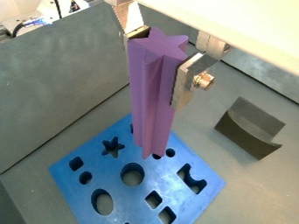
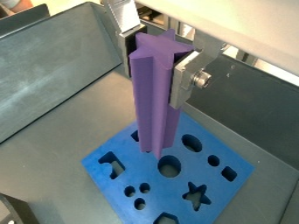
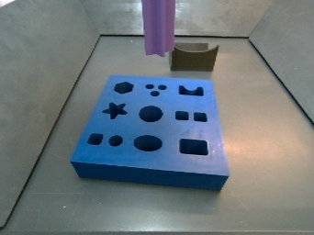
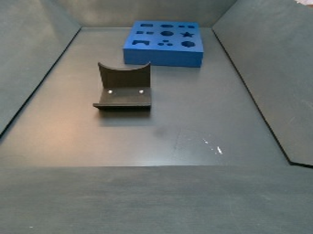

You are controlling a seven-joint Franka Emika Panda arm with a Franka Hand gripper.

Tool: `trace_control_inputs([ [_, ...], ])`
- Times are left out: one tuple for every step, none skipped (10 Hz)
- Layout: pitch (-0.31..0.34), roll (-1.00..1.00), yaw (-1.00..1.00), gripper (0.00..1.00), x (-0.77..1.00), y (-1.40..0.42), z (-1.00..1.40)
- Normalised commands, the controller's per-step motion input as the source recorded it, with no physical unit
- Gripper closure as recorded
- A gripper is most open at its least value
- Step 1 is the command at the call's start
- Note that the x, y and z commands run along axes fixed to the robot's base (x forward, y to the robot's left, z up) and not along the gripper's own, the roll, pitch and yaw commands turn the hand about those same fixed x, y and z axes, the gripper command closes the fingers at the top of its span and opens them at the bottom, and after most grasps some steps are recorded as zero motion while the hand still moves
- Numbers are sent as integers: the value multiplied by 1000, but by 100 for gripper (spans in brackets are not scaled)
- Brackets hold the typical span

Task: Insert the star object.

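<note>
My gripper (image 1: 158, 57) is shut on the star object (image 1: 152, 96), a long purple peg with ridged sides, gripped near its top and hanging upright. It shows in both wrist views, also here (image 2: 156, 96). Silver fingers (image 1: 187, 77) press it from two sides. In a side view only the peg (image 3: 160, 26) shows, high above the far edge of the blue holed block (image 3: 153, 161); the gripper is out of frame. The star hole (image 3: 116, 111) lies on the block's left side, also seen in the wrist views (image 1: 114, 146) (image 2: 197, 196). The peg's lower end is above the block, not in any hole.
The dark grey fixture (image 3: 193, 57) with a curved notch stands on the floor beyond the block, also in a side view (image 4: 124, 87) and a wrist view (image 1: 249, 129). Grey walls (image 3: 61, 83) enclose the floor. The block (image 4: 169, 43) holds several other shaped holes.
</note>
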Motion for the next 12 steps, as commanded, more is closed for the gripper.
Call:
trace_control_inputs([
  [0, 0, -14, 100, 31, 0, 0],
  [0, 0, -100, 100, 0, 0, -123],
  [-100, 0, -446, 100, -549, 0, -551],
  [-151, -79, -503, 100, -677, -69, -900],
  [-153, -59, -569, 100, -626, -34, -937],
  [-124, -71, -646, 100, -591, 0, -943],
  [-123, -71, -646, 100, -594, -6, -943],
  [-113, -63, -714, 100, -517, 0, -911],
  [0, 34, -649, 100, -497, -111, -383],
  [36, 104, -643, 100, -263, -343, -26],
  [20, 143, -577, 100, -6, -394, 0],
  [39, 180, -503, 100, 0, -223, 0],
])
